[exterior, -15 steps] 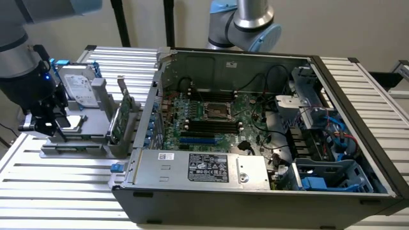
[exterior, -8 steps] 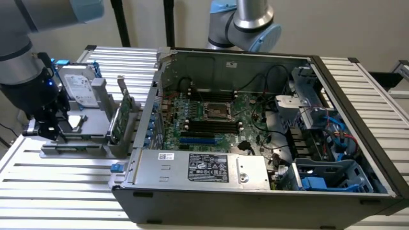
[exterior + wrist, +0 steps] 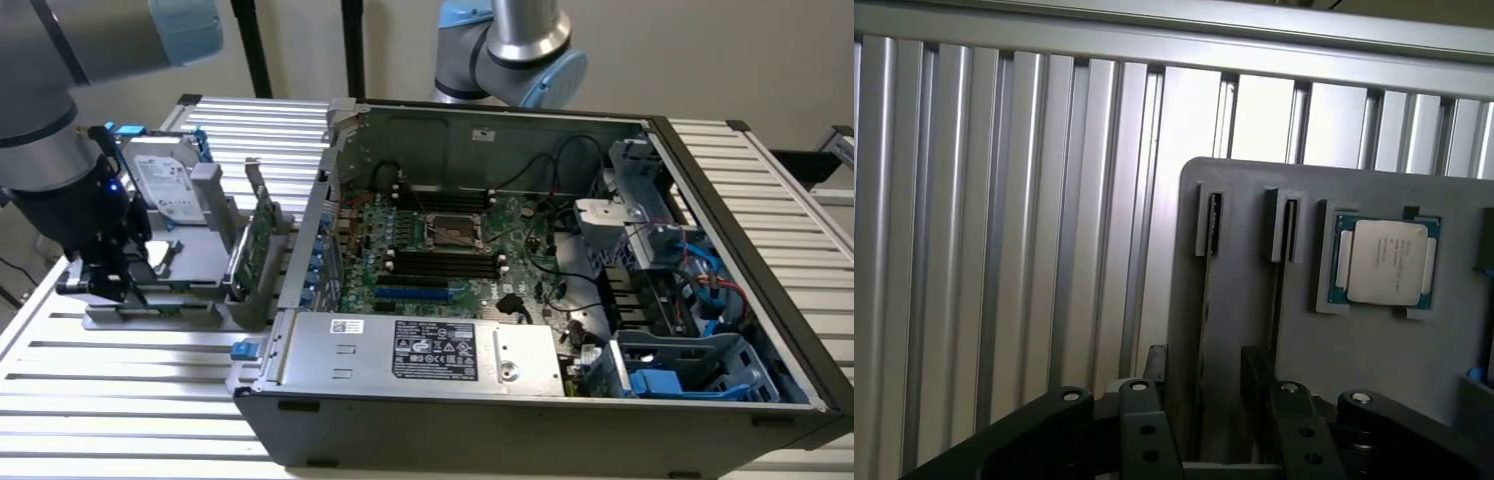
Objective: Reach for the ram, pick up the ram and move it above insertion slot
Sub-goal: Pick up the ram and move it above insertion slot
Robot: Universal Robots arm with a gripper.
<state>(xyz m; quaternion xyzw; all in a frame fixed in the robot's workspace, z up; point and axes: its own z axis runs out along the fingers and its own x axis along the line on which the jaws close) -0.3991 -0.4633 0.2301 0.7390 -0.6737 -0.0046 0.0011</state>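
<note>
Silver-grey tubular arm [image 3: 47, 110], pale blue joint caps [image 3: 187, 30], black pincer [image 3: 1204, 400], silver screws [image 3: 1139, 386].

Slatted aluminium table [image 3: 120, 395] — open computer case [image 3: 534, 432] and grey parts holder [image 3: 167, 312] on top

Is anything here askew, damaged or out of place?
Nothing stands out. The CPU sits flat in its recess of the grey holder, the hard drive stands in it, and the open computer case looks orderly.

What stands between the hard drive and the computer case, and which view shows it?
A green card stands upright between the hard drive and the case; the exterior view shows it.
</note>
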